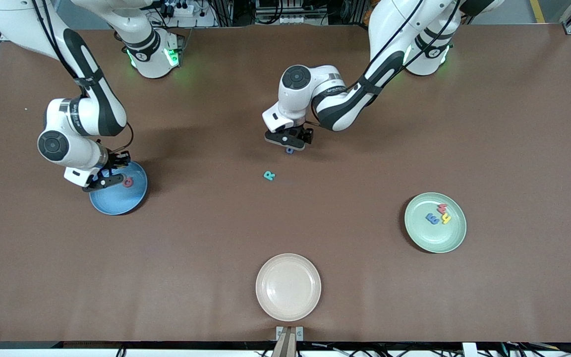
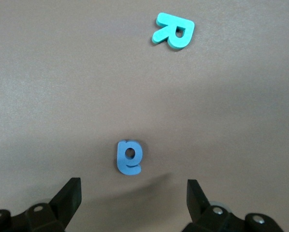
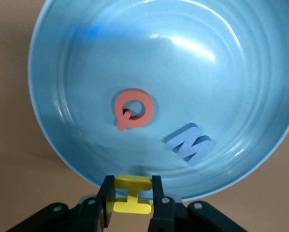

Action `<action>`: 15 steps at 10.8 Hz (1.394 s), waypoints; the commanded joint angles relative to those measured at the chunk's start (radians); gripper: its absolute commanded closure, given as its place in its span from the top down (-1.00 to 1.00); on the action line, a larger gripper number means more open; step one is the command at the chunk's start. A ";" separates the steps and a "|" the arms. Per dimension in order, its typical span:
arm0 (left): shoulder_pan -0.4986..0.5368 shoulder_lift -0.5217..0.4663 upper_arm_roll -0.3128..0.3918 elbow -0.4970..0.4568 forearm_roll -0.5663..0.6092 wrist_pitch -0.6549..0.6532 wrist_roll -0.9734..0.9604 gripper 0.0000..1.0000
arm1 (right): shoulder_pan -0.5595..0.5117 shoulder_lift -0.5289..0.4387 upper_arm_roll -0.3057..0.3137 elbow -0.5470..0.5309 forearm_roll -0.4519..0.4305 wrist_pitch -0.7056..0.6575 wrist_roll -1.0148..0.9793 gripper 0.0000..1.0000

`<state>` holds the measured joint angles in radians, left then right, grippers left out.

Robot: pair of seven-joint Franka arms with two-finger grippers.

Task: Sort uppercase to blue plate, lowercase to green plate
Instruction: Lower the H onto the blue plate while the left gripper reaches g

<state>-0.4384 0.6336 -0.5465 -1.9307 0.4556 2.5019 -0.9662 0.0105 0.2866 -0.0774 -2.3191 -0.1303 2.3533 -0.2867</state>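
Cream round plate (image 1: 288, 287) sits nearest on the brown counter (image 1: 414, 124), bare. Left tool (image 1: 289, 142), fingers spread, hovers over the small blue foam "a" (image 2: 129, 157), teal foam R (image 1: 269, 175) lying close by. Right tool (image 3: 130, 195) pinches the yellow foam H (image 3: 131, 194) over the sky-blue plate (image 3: 77, 63) holding the red Q (image 3: 134, 109) and dark blue W (image 3: 189, 144). Three letters rest in the mint-green plate (image 1: 422, 234).

The big brown table (image 1: 315, 208) holds three plates: a blue plate (image 1: 117, 203) toward the right arm's end, a green plate (image 1: 434, 238) toward the left arm's end, and a cream plate (image 1: 288, 286) nearest the front camera. Two little letters lie on the bare table, a teal R (image 1: 269, 175) and a blue a (image 2: 129, 157) near it.
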 commanded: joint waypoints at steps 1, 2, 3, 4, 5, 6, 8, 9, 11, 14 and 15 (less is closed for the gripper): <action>-0.017 0.030 0.010 0.036 0.032 -0.006 -0.051 0.86 | -0.015 0.003 0.008 -0.005 0.028 0.017 -0.029 -0.28; -0.023 0.035 0.011 0.045 0.032 -0.008 -0.051 0.82 | -0.015 0.003 0.007 -0.003 0.028 0.017 -0.029 -0.17; -0.032 0.037 0.023 0.047 0.034 -0.008 -0.049 0.81 | -0.015 0.003 0.008 -0.002 0.028 0.017 -0.029 -0.16; -0.061 0.037 0.051 0.050 0.034 -0.008 -0.045 0.80 | -0.015 0.003 0.008 -0.002 0.028 0.015 -0.028 -0.05; -0.094 0.037 0.081 0.061 0.034 -0.008 -0.042 0.79 | -0.017 0.003 0.008 -0.002 0.028 0.015 -0.026 0.12; -0.111 0.040 0.097 0.064 0.034 -0.008 -0.042 0.76 | -0.018 0.002 0.008 0.000 0.028 0.012 -0.025 0.18; -0.111 0.043 0.100 0.064 0.034 -0.008 -0.040 0.74 | -0.017 -0.010 0.010 0.003 0.029 -0.005 -0.019 0.20; -0.111 0.044 0.100 0.064 0.034 -0.008 -0.040 0.73 | -0.017 -0.013 0.011 0.013 0.052 -0.040 -0.019 0.20; -0.109 0.050 0.100 0.064 0.034 -0.008 -0.040 0.66 | -0.006 -0.024 0.016 0.062 0.158 -0.165 -0.016 0.29; -0.108 0.055 0.100 0.062 0.034 -0.008 -0.042 0.56 | -0.003 -0.044 0.042 0.075 0.179 -0.193 0.027 0.29; -0.106 0.055 0.100 0.064 0.034 -0.008 -0.042 0.50 | -0.003 -0.056 0.062 0.083 0.179 -0.210 0.068 0.29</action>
<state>-0.5361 0.6783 -0.4525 -1.8879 0.4569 2.5015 -0.9786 0.0123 0.2638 -0.0398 -2.2368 0.0292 2.1731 -0.2603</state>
